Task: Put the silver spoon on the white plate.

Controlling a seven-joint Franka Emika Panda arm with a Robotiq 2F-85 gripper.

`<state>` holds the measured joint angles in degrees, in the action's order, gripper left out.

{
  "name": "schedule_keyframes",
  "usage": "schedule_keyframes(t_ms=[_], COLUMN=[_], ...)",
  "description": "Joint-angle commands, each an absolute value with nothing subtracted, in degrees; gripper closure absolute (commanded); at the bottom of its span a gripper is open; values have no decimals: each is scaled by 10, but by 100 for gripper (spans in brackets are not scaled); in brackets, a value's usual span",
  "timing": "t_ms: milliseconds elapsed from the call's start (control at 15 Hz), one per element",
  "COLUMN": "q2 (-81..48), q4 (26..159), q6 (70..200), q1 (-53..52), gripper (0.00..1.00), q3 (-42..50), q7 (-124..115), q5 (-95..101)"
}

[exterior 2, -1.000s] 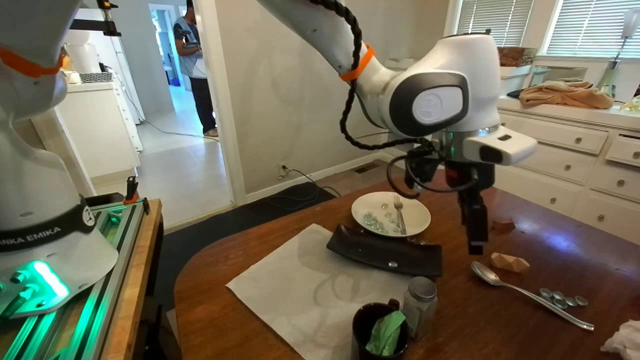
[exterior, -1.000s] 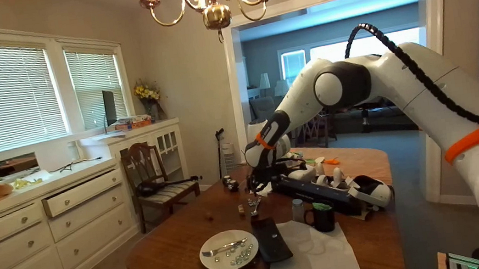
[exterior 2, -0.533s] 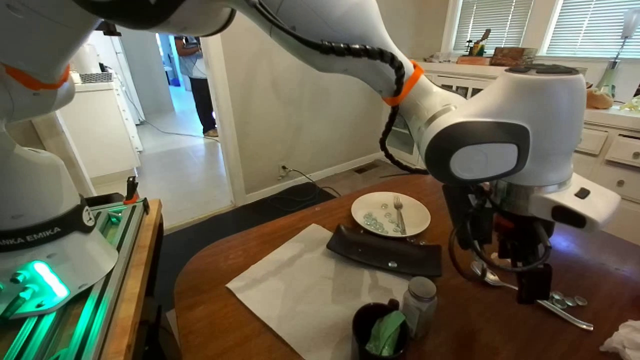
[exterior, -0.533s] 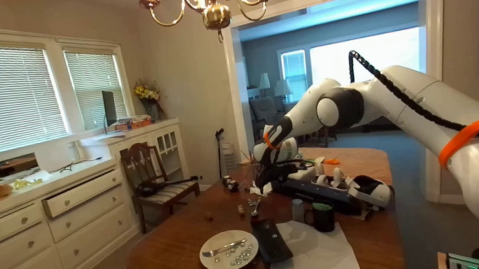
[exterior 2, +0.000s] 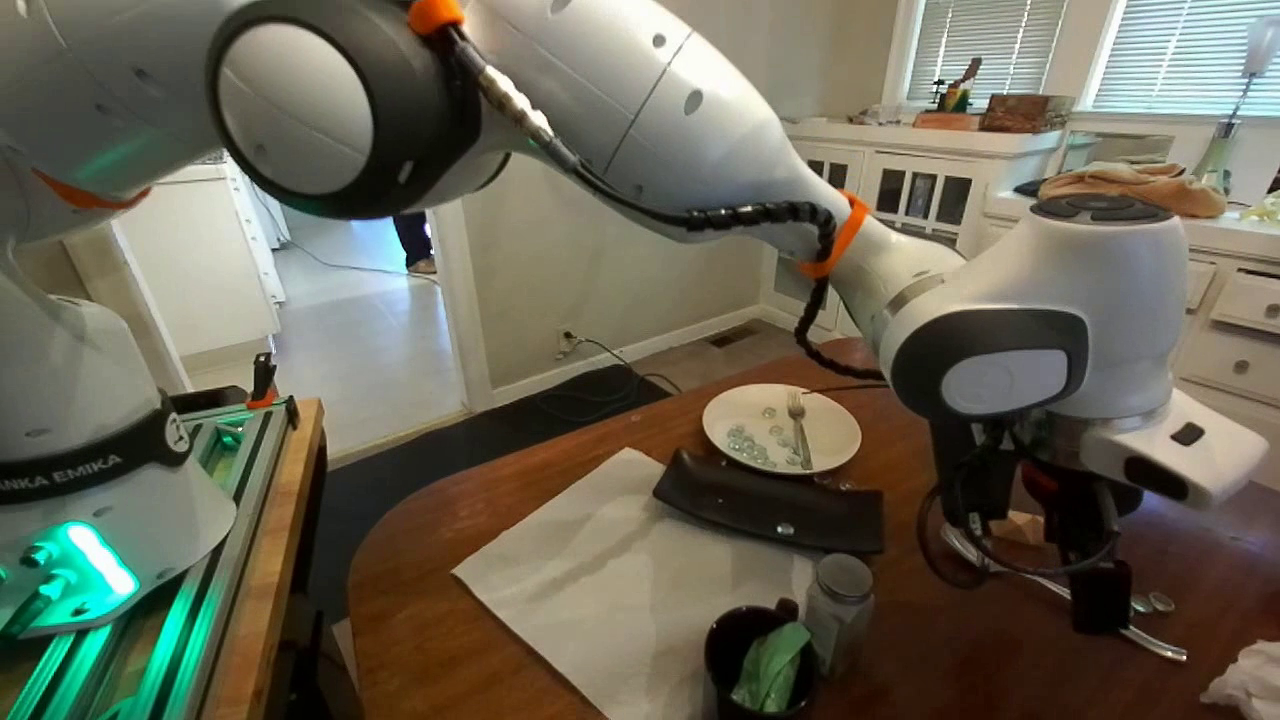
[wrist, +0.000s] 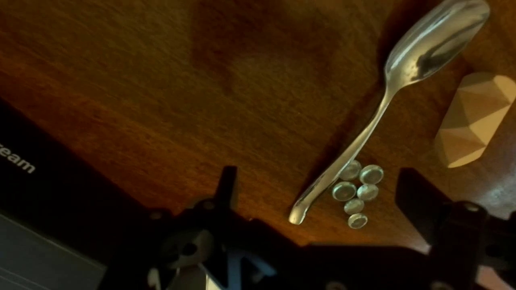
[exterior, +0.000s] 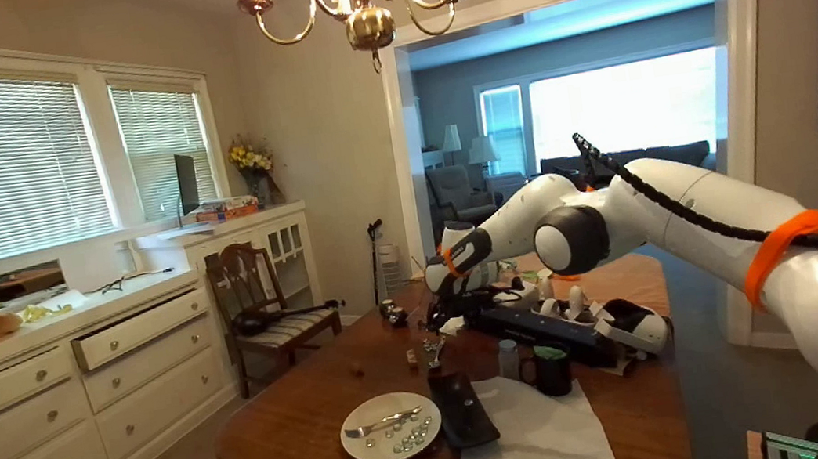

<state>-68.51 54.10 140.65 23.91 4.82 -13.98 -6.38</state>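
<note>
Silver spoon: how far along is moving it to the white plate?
Looks done: reaching the silver spoon; the wrist view shows its handle between the open jaws. In hand: apparently the grasp; the spoon lies on the table, not gripped. Left: likely closing, lifting, carrying and setting down. The white plate holds a fork and clear glassy pieces, but no spoon.

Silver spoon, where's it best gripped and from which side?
Probably grip the spoon by its handle, between bowl and glass beads, from above, closing across it: the handle is slim there, the spoon lies on the table, and the beads crowd the handle's end.
</note>
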Motion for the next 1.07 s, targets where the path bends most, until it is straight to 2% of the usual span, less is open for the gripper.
schedule_keyframes(t_ms=[0,467,667,1000], q2=[-766,-816,-834,-848], q4=[428,368,347,345], q6=[1393,1392,1390,1397], q1=[219,187,185,173], gripper=[0,0,9,9], q3=[85,138,151,172], q7=[-235,-367,-404,-452], q5=[-58,-60,-53,-52])
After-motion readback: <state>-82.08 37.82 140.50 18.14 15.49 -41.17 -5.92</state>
